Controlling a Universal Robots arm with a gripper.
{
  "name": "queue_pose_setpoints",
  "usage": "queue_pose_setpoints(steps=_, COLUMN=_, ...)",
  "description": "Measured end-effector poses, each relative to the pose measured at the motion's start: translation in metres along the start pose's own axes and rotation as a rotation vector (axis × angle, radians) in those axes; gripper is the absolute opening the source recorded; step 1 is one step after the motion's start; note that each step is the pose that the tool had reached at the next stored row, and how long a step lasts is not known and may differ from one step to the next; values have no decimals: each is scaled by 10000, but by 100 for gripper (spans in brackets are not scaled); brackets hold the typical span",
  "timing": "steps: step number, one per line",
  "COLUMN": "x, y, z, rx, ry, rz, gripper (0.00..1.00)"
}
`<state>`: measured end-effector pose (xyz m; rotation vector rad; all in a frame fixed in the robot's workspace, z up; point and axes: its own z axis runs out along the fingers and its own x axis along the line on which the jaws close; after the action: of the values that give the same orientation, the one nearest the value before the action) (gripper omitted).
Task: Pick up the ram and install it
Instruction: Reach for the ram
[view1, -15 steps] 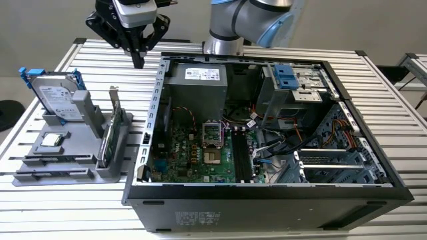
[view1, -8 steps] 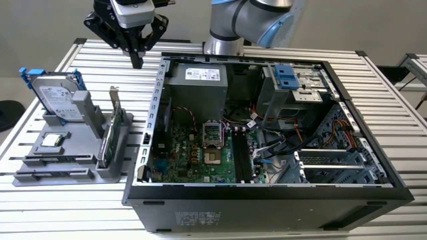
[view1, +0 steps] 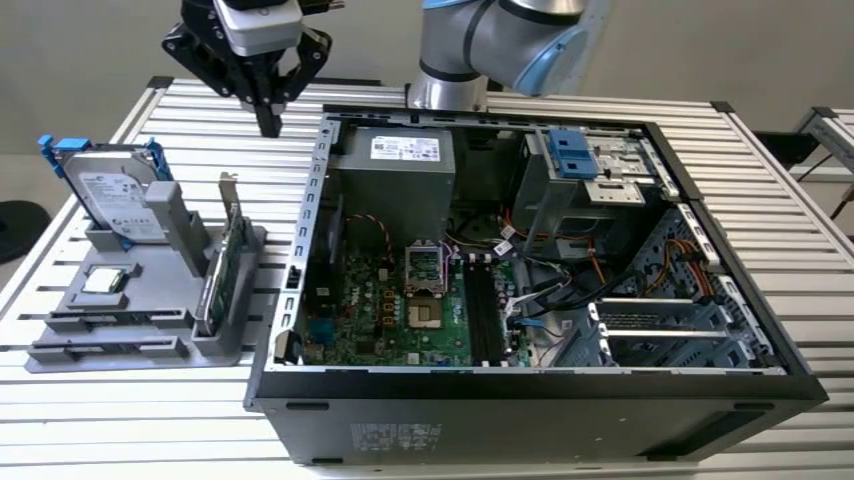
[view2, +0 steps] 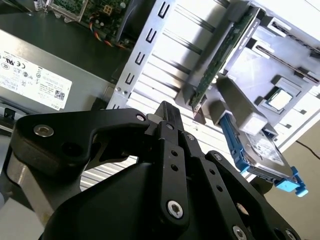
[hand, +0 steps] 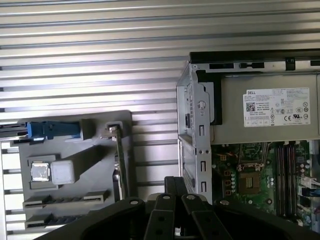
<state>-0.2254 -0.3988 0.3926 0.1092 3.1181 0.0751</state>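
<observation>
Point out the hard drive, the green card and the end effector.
hard drive (view1: 118, 196), exterior view, on its labelled face.
green card (view1: 220, 272), exterior view, on the middle of the board.
end effector (view1: 271, 122), exterior view, at its closed fingertips.

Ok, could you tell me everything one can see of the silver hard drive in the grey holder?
The silver boxy metal hard drive carries a white label on its broad face and sits in a blue plastic frame with tabs at its corners. It stands on edge, tilted, in the grey plastic holder at the exterior view's left, apart from the black computer case.
</observation>
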Motion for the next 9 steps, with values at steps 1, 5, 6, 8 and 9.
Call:
queue_pose_setpoints(steps=1, x=3, y=0, z=0, rx=0, ry=0, rz=0, gripper=0)
queue_pose_setpoints(steps=5, x=25, y=-2, z=-1, rx=0, ry=0, rz=0, gripper=0)
queue_pose_setpoints(steps=6, x=26, y=-2, z=0, rx=0, ry=0, rz=-1, gripper=0)
queue_pose_setpoints(steps=8, x=30, y=-2, z=-1, rx=1, ry=0, rz=0, gripper=0)
queue_pose_setpoints(steps=9, x=33, y=-2, z=-1, rx=0, ry=0, rz=0, gripper=0)
